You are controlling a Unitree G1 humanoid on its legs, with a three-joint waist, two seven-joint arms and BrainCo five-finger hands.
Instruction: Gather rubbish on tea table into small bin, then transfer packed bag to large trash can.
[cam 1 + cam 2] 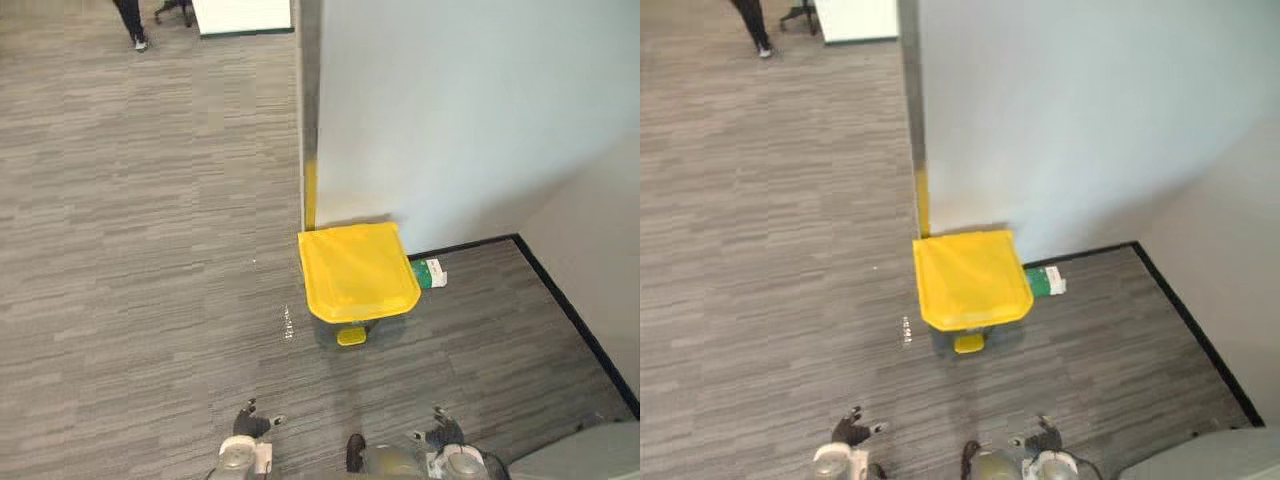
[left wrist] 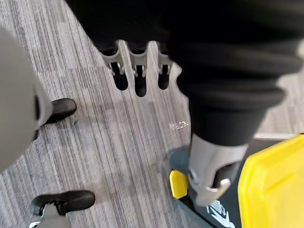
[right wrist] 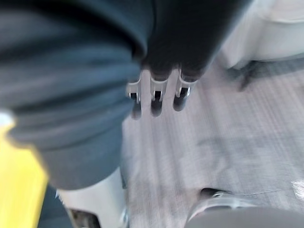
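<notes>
Standing on the grey carpet against the foot of a pale wall, right at its outer corner, the large trash can has its yellow lid down flat and closed. A small yellow pedal sticks out at the base of its front, on the side facing the robot. The left wrist view shows the can's dark body under the lid, with some white print near the pedal that is too small to read.

The left hand and the right hand show at the near edge of the head views, well apart from the can, one to each side. The left hand's fingers hang straight and relaxed over the carpet, holding and touching nothing. The right hand's fingers are likewise straight, and it too is empty.

A green and white packet lies on the floor just beside the can, on the robot's right, close to the wall; its lettering cannot be made out. A small white speck lies on the carpet to the can's left. A yellow strip runs up the wall corner above the lid, and a black skirting strip follows the wall along the right. Far off at the top left are a person's legs, a chair base and a white panel
</notes>
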